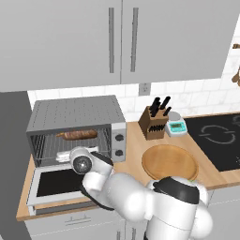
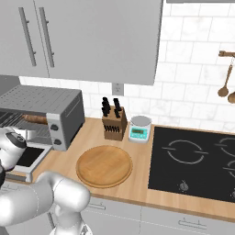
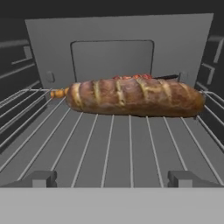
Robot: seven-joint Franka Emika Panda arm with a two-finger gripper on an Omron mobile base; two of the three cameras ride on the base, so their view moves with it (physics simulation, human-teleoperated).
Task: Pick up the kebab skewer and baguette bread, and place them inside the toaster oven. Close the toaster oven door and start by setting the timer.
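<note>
We see the baguette (image 3: 131,97) lying across the wire rack (image 3: 109,148) inside the oven (image 1: 77,115), with the skewer (image 3: 59,92) just behind it, its ends poking out at either side of the loaf. Our tool (image 3: 112,178) sits at the mouth of the oven, fingers wide apart and holding nothing. The door (image 1: 56,185) hangs down open over the bench (image 1: 136,140) edge. To the right of the oven stand a knife block (image 1: 153,123), a small scale (image 1: 176,125) and a round wooden board (image 1: 169,161).
</note>
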